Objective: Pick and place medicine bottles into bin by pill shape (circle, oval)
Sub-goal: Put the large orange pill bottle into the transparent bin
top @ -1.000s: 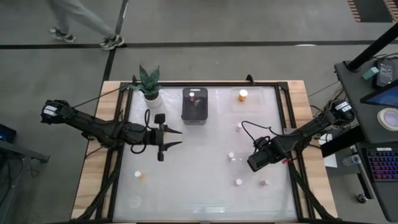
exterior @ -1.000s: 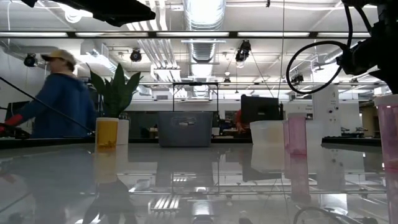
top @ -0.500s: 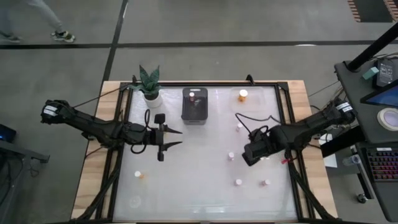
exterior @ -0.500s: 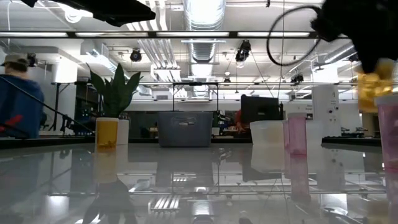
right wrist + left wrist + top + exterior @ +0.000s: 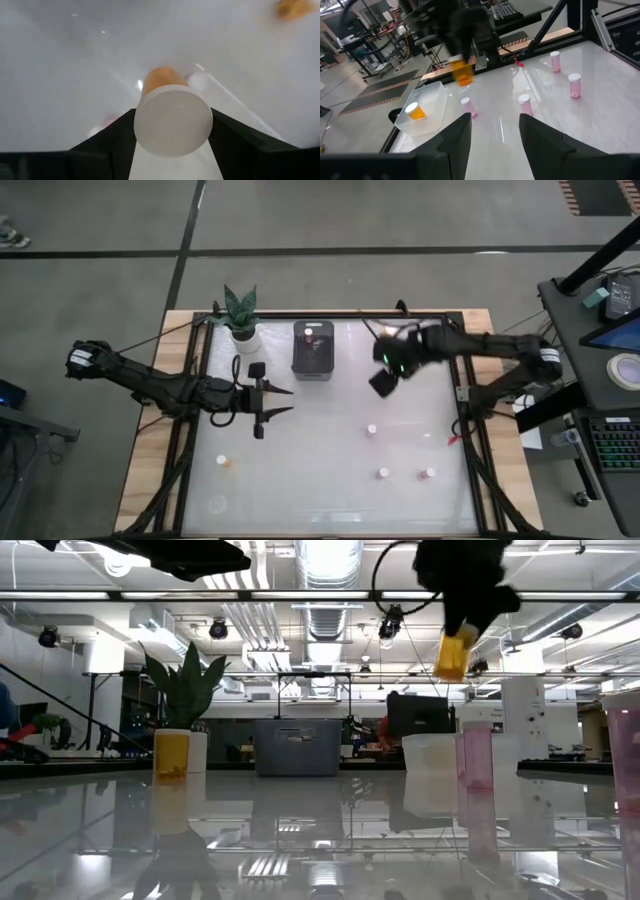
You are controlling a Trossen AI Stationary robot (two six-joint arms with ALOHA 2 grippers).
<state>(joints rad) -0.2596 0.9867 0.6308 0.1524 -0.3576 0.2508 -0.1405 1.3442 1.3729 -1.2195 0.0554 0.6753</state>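
Moved: right arm swung from the near-right of the surface up to the far right; left arm unchanged.
Right pincer (image 5: 386, 378): closed on an orange bottle (image 5: 172, 112) with a white cap, fingers on both sides of it; held in the air, just near of the clear bin (image 5: 391, 332), as low view shows (image 5: 455, 651).
Left pincer (image 5: 278, 401): left of centre, fingers apart, nothing between them, pointing right.
Clear bin: far right of the surface, one orange bottle (image 5: 414, 110) with white cap lying inside.
Dark bin (image 5: 313, 350): far centre, a bottle visible inside, kind unclear.
Loose bottles: small pinkish ones with white caps stand on the right half, two mid-right (image 5: 371, 430), two near-right (image 5: 383, 473) (image 5: 429, 474); one orange bottle (image 5: 222, 462) near-left.
Plant pot (image 5: 243, 334): far left, white, with a green plant.
Surface (image 5: 300, 470): white, glossy, inside a dark frame.
Person: only a shoe at the far-left floor edge (image 5: 12, 235).
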